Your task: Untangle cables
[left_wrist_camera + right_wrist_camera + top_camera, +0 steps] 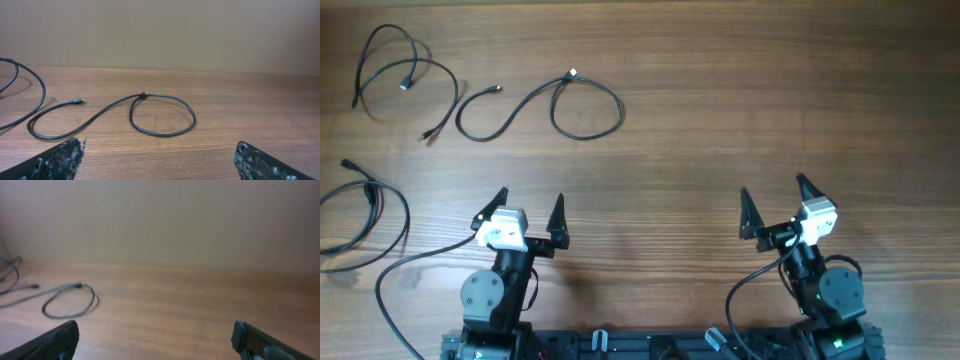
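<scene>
Standing wide apart w/ nothing btw them, the two black fingers of the L gripper (530, 195) point away from the arm base, at the near edge of the brown wood-grain tabletop (720, 100). R gripper (772, 185) same story: jaws spread, empty, well apart from the L one. Closest task item is a thin black cord laid in an S w/ one round loop (162, 134), lying flat ahead of the L gripper, not touching it. In overhead it sits upper-left of centre, w/ a small plug end on its left tail and a pale-tipped end near where the loop closes. Further left, beside it but apart, a second thin black cord in loose open loops (408, 82) takes the far-left corner, one tip lying near the S-cord's left bend. Third thin black cord (407, 215) curves along the L edge of the table, left of the L arm, partly cut off by the frame. As far as overhead shows, no cord crosses another. R wrist view is blurry: the looped cord shows far off to its left. Thicker black lead (382, 285) runs from the L arm's white wrist camera (503, 228).
</scene>
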Action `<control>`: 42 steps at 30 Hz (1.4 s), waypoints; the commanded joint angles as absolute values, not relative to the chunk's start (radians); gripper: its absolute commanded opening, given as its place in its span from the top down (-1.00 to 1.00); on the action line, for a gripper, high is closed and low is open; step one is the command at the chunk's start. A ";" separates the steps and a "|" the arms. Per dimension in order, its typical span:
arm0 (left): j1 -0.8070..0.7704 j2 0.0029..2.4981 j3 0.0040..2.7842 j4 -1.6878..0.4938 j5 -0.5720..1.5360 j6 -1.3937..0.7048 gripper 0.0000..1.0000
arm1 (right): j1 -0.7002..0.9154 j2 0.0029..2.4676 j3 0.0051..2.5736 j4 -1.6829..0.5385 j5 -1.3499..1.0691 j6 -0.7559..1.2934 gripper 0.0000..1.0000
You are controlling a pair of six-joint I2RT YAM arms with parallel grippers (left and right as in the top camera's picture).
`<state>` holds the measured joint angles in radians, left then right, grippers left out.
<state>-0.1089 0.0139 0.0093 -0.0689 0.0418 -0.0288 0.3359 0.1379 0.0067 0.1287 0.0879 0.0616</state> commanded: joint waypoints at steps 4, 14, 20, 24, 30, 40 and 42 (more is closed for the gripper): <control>-0.102 0.005 0.006 -0.076 0.029 -0.038 -1.00 | 0.284 0.002 0.006 0.014 0.068 0.053 -1.00; -0.102 0.005 0.006 -0.076 0.029 -0.038 -1.00 | 0.273 0.003 0.006 0.010 0.075 0.057 -0.99; -0.102 0.005 0.006 -0.076 0.029 -0.038 -1.00 | 0.267 0.003 0.006 0.014 0.124 0.104 -1.00; -0.102 0.005 0.006 -0.076 0.029 -0.038 -1.00 | 0.267 0.003 0.006 0.015 0.119 0.105 -1.00; -0.102 0.005 0.006 -0.076 0.029 -0.038 -1.00 | 0.267 0.003 0.006 0.016 0.112 0.106 -1.00; -0.102 0.005 0.006 -0.076 0.029 -0.038 -1.00 | 0.267 0.004 0.006 0.016 0.112 0.106 -0.99; -0.102 0.005 0.006 -0.076 0.029 -0.038 -1.00 | 0.267 0.004 0.006 0.016 0.112 0.106 -0.99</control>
